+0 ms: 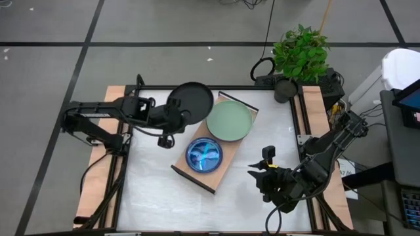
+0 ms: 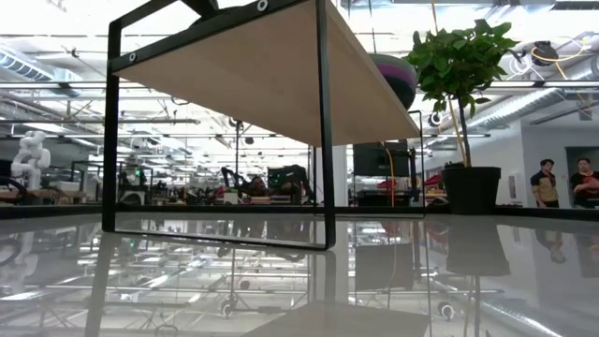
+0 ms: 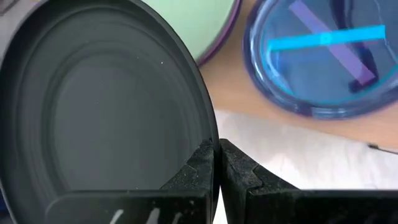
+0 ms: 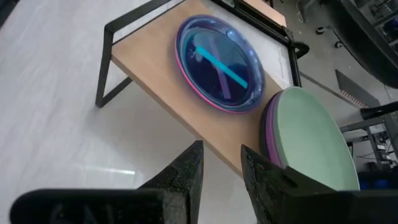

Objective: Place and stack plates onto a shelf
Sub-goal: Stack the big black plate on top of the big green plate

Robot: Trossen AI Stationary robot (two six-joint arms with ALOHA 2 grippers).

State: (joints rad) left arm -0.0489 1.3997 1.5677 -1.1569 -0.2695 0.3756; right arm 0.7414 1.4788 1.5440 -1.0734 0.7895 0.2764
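A black plate [image 1: 191,100] hangs in the air at the shelf's far left corner, with my left gripper [image 1: 176,115] shut on it. The light-wood shelf [image 1: 226,154] stands slantwise mid-table. At its far end a pale green plate [image 1: 230,120] lies on a purple one [image 4: 268,127]. A translucent cyan plate [image 1: 205,155] sits on a pink one [image 4: 186,74] toward its near end. My right gripper [image 1: 258,176] waits open to the right of the shelf's near end, nothing between its fingers [image 4: 186,171]. My left gripper pinches the black plate's rim [image 3: 208,134] between its two fingers [image 3: 193,171], which meet edge-on at that rim. The fingers come from the table's left, slanting down. The plate is lifted clear and tilted, its hollow face toward the wrist camera.
A potted green plant [image 1: 298,56] stands at the table's far right corner. The shelf's thin black rails [image 2: 325,122] reach down to the white tabletop [image 1: 157,190]. Bare board [image 4: 155,68] shows at the shelf's near end. People stand in the room beyond the table.
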